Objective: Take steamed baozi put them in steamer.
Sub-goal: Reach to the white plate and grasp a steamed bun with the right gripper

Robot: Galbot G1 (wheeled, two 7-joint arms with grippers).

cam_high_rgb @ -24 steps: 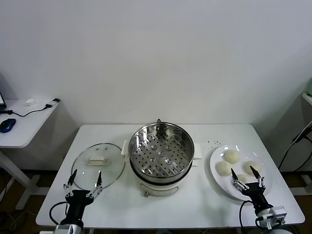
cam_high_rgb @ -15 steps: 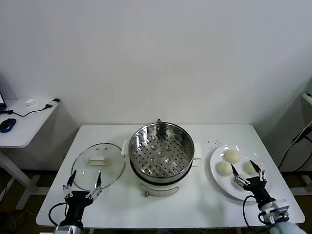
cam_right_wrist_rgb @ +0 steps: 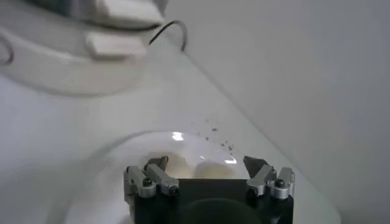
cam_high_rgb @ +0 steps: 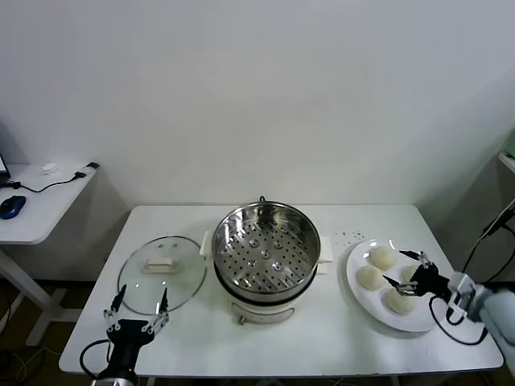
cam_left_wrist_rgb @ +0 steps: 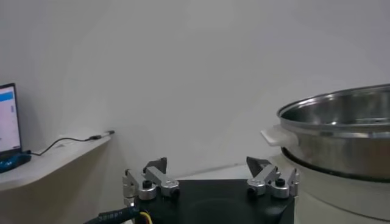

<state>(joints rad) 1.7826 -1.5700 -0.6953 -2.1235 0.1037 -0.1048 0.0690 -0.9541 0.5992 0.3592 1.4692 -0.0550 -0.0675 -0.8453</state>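
Observation:
The steel steamer (cam_high_rgb: 261, 249) stands mid-table on its white pot base, with nothing in it. On a white plate (cam_high_rgb: 358, 299) to its right lie several cream baozi (cam_high_rgb: 383, 257). My right gripper (cam_high_rgb: 394, 267) reaches in from the right and hangs open over the plate, partly covering one bun. In the right wrist view the right gripper (cam_right_wrist_rgb: 206, 163) is open, and two baozi (cam_right_wrist_rgb: 212, 169) show between its fingers, just beyond them. My left gripper (cam_high_rgb: 138, 297) is open at the near left. In the left wrist view it (cam_left_wrist_rgb: 207, 164) holds nothing, and the steamer (cam_left_wrist_rgb: 341, 122) is beside it.
A round glass lid (cam_high_rgb: 161, 269) with a white handle lies flat left of the steamer, just beyond my left gripper. A side table (cam_high_rgb: 32, 201) with a mouse and cables stands at far left. A white wall rises behind the table.
My right gripper swung from the table's front edge out to the right and now points in across the plate over the buns. The left gripper sank slightly toward the front edge.

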